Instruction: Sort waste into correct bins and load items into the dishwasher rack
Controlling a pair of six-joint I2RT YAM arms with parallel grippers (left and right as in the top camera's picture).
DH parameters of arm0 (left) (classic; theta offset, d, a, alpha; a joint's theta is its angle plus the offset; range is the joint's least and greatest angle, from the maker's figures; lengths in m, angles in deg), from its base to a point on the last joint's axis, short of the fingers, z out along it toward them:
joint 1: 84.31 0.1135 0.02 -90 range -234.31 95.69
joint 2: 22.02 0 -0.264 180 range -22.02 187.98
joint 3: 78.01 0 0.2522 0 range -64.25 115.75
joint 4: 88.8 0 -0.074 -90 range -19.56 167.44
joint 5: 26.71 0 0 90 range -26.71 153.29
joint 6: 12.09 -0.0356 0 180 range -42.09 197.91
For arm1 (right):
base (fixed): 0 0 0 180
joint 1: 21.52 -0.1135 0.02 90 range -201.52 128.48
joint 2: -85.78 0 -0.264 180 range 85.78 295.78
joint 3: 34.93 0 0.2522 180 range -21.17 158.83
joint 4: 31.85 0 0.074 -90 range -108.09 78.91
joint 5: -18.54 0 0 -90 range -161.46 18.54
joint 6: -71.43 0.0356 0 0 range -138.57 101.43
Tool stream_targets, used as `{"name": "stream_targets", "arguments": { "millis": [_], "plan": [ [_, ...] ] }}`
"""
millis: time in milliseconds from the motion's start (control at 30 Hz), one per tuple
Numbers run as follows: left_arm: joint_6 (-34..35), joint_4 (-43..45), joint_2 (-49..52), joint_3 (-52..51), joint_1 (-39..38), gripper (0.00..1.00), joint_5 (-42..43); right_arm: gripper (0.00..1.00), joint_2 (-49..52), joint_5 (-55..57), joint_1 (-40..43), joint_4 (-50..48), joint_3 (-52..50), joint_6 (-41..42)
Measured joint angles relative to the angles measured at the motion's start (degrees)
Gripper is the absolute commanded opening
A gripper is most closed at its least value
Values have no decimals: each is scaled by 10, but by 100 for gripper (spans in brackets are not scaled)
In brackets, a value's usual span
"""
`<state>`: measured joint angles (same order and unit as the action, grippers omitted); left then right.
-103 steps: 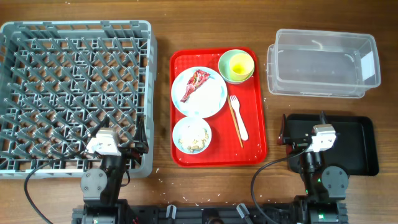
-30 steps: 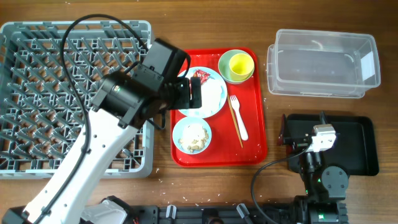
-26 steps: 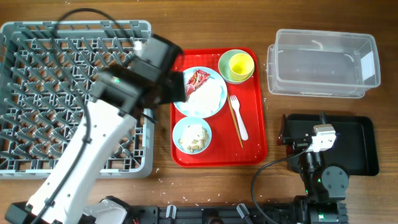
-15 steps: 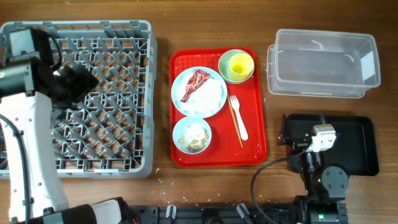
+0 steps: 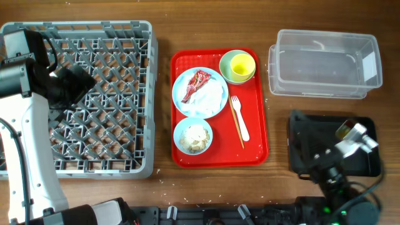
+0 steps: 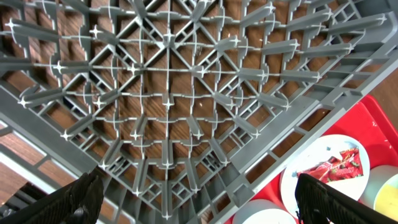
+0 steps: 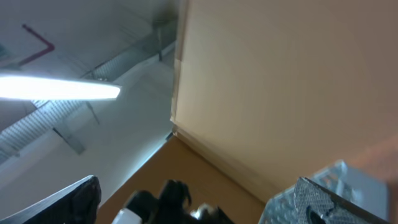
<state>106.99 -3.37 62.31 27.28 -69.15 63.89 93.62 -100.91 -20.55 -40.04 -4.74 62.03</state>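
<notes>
Left of the red tray (image 5: 259, 94), the left gripper (image 5: 74, 86) hangs wide open and empty over the dishwasher rack (image 5: 125, 37). Right of it, the right gripper (image 5: 304, 145) gapes empty. Sorting looks unstarted; next comes reaching the red wrapper (image 5: 195, 84) on the tray's plate (image 5: 214, 97).

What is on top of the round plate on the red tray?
A shiny red wrapper and crumpled white tissue lie on the plate. Anything beneath the tissue is covered and cannot be seen.

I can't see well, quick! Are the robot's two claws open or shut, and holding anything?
Left gripper: open, holding nothing.
Right gripper: open, holding nothing.
</notes>
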Motion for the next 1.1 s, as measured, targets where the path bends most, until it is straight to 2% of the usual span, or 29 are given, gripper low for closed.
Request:
{"name": "stream_targets", "arguments": {
  "millis": [100, 167, 200, 267, 300, 367, 433, 500, 533, 567, 600, 700, 733, 767, 933, 1033, 1100],
  "plan": [
    [0, 0, 0, 0, 0, 100, 0, 100, 160, -21, 0, 244, 252, -181],
    [0, 0, 0, 0, 0, 100, 2, 100, 313, -40, 0, 463, 440, -337],
    [0, 1, 0, 0, 0, 100, 2, 100, 364, -38, -1, 547, 500, -381],
    [0, -1, 1, 0, 0, 100, 4, 100, 577, 9, -54, 750, 704, -528],
    [0, 0, 1, 0, 0, 100, 4, 100, 625, 25, -83, 785, 746, -547],
    [0, 0, 1, 0, 0, 100, 4, 100, 739, 102, -189, 804, 804, -572],
    [0, 0, 1, 0, 0, 100, 4, 100, 851, 170, -287, 782, 808, -582],
    [0, 0, 1, 0, 0, 100, 4, 100, 917, 186, -314, 739, 808, -584],
    [0, 0, 1, 0, 0, 100, 4, 100, 947, 188, -317, 725, 808, -585],
    [0, 0, 1, 0, 0, 100, 4, 77, 974, 189, -315, 713, 808, -584],
    [0, 0, 1, 0, 0, 100, 4, 73, 990, 188, -314, 713, 808, -585],
    [0, 0, 1, 0, 0, 100, 4, 71, 1027, 188, -314, 767, 808, -573],
    [0, 0, 1, 0, 0, 100, 4, 66, 1036, 192, -314, 778, 803, -562],
    [0, 0, 1, 0, 0, 100, 4, 63, 1050, 203, -314, 779, 792, -548],
    [0, 0, 1, 0, 0, 100, 4, 61, 1086, 276, -314, 778, 770, -512],
    [0, 0, 1, 0, 0, 100, 4, 50, 1095, 291, -314, 766, 770, -506],
    [0, 0, 1, 0, 0, 100, 4, 48, 1105, 293, -314, 761, 770, -504]
  ]
}}
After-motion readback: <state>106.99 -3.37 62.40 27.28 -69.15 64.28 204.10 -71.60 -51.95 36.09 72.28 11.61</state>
